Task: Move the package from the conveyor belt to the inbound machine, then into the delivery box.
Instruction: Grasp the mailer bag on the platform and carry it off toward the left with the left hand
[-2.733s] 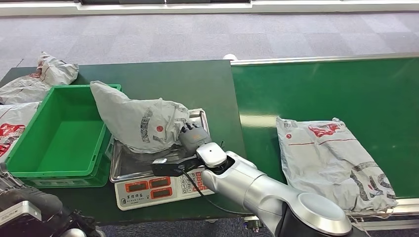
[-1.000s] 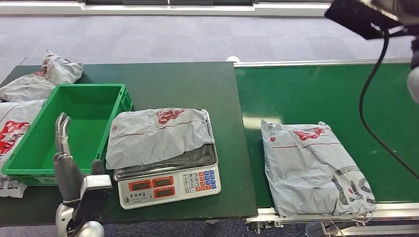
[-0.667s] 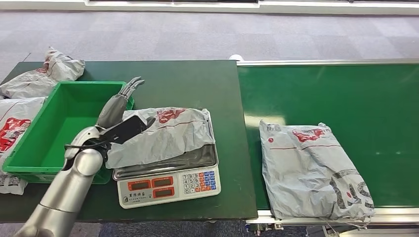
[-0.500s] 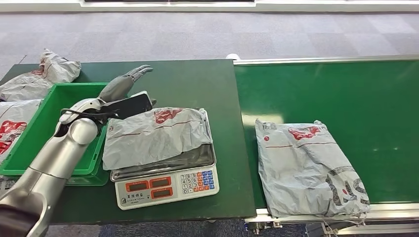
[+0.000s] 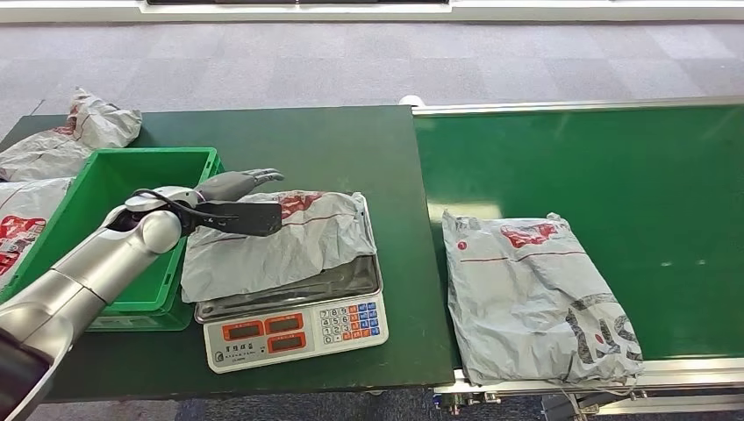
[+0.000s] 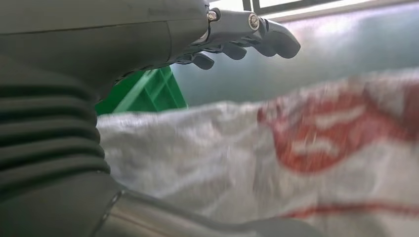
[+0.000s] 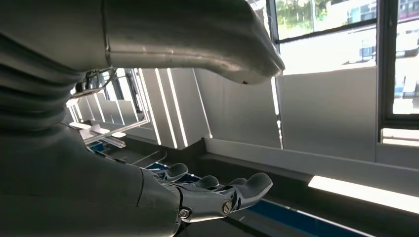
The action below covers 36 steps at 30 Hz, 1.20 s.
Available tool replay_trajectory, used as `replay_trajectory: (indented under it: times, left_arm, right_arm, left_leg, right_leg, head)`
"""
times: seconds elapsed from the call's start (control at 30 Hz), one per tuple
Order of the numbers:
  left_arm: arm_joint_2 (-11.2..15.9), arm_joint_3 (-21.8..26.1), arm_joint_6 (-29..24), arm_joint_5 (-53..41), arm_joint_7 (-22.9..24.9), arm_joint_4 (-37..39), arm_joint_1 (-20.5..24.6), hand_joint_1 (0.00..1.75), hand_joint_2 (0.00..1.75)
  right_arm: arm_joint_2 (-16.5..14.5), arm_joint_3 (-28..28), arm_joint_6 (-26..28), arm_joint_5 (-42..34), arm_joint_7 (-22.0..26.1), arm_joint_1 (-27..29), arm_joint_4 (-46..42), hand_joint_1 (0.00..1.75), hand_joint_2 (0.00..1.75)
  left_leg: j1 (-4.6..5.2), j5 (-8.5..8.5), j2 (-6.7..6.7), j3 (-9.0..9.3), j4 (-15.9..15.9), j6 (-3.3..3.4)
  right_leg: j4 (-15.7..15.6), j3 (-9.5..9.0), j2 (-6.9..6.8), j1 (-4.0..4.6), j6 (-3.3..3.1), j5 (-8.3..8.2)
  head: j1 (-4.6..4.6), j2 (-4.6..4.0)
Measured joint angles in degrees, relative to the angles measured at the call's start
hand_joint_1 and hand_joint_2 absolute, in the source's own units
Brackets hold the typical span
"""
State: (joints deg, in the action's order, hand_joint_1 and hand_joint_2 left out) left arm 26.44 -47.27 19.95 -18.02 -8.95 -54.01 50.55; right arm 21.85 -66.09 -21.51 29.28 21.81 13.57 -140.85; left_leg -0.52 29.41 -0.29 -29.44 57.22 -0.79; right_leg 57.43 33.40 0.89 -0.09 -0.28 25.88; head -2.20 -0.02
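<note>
A grey package with red print (image 5: 289,237) lies flat on the metal tray of the inbound scale (image 5: 294,331). My left hand (image 5: 232,185) reaches in over the package's left far corner, fingers stretched out and apart, holding nothing. In the left wrist view its fingers (image 6: 237,27) hover just above the crumpled package (image 6: 296,163), with the green box (image 6: 148,91) behind. The green delivery box (image 5: 105,219) stands left of the scale and has nothing in it. My right hand (image 7: 212,195) is raised toward the windows, fingers straight, with nothing in it.
A second grey package (image 5: 531,294) lies on the green conveyor belt (image 5: 597,167) near its front edge. Two more packages (image 5: 79,132) (image 5: 22,219) lie left of the box. The dark green table (image 5: 333,145) carries the scale and the box.
My right arm left the package on the scale and lifted out of the head view. My left arm came down and swung from the box's rim over the package. The belt package crept left.
</note>
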Motion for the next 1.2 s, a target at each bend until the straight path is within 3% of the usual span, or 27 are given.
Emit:
replay_trajectory:
  times: [0.2, 0.33, 0.43, 0.57, 0.7, 1.0, 1.2]
  left_arm:
    - [-0.96, -3.01, -2.37, -2.66, -2.62, 4.33, -2.89, 0.02, 1.75]
    - [-4.91, 2.73, -3.78, -16.85, -7.85, 8.12, -7.34, 1.75, 1.75]
    - [-8.32, 5.25, -7.23, -18.44, -9.81, 11.43, -9.62, 1.75, 1.75]
    - [-12.03, 6.45, -11.79, -18.24, -10.14, 14.49, -11.02, 1.75, 1.75]
    - [-13.62, 7.12, -14.74, -18.49, -8.57, 14.80, -10.55, 1.75, 1.75]
    - [-13.02, 7.72, -18.35, -19.75, -5.90, 2.98, -13.35, 1.75, 1.75]
    - [-9.29, 10.30, -19.52, -19.40, -4.23, -11.68, -15.85, 1.75, 1.75]
  right_arm:
    - [-3.88, 2.08, 4.96, 3.12, 1.90, 1.86, 0.95, 0.00, 1.75]
    - [-8.98, 4.26, 10.35, 6.39, 4.66, 3.69, 1.38, 0.00, 1.75]
    - [-12.57, 6.35, 14.47, 8.27, 5.03, 4.77, 1.90, 0.00, 1.75]
    - [-14.06, 7.93, 16.84, 7.53, 3.42, 5.65, 2.37, 0.00, 1.75]
    - [-14.42, 8.10, 16.25, 5.93, 2.58, 6.33, 2.41, 0.00, 1.75]
    - [-17.18, 8.10, 14.95, 6.03, 5.23, 6.64, 2.20, 0.00, 1.75]
    - [-21.62, 7.38, 10.35, 5.99, 10.72, 6.59, 0.61, 0.00, 1.75]
  left_leg:
    - [0.05, 0.01, -0.01, 0.04, -0.03, 0.01]
    - [0.21, 0.16, -0.32, 0.35, -0.25, 0.14]
    - [0.60, 0.70, -0.70, 1.51, -0.61, 0.48]
    - [0.87, 1.56, -1.24, 3.05, -0.78, 0.75]
    - [0.86, 0.98, -1.25, 2.86, -0.74, 0.68]
    - [0.87, 0.75, -1.05, 2.49, -0.68, 0.49]
    - [0.86, 0.77, -0.65, 2.02, -0.68, 0.47]
  right_leg:
    - [-0.01, -0.04, 0.00, -0.05, 0.01, 0.01]
    - [-0.06, -0.66, -0.32, -0.22, 0.17, 0.37]
    - [-0.13, -2.08, -0.78, -0.62, 0.54, 1.28]
    - [-0.14, -3.48, -1.38, -0.87, 0.67, 2.50]
    - [-0.08, -3.29, -1.41, -0.86, 0.64, 1.83]
    - [0.03, -2.23, -1.01, -0.86, 0.49, 1.43]
    - [0.07, -1.61, -0.61, -0.84, 0.46, 1.39]
  head:
    - [0.00, 0.00]
    - [0.00, 0.00]
    - [0.02, 0.00]
    - [-0.01, 0.00]
    - [-0.01, 0.00]
    - [0.00, 0.00]
    - [0.01, 0.00]
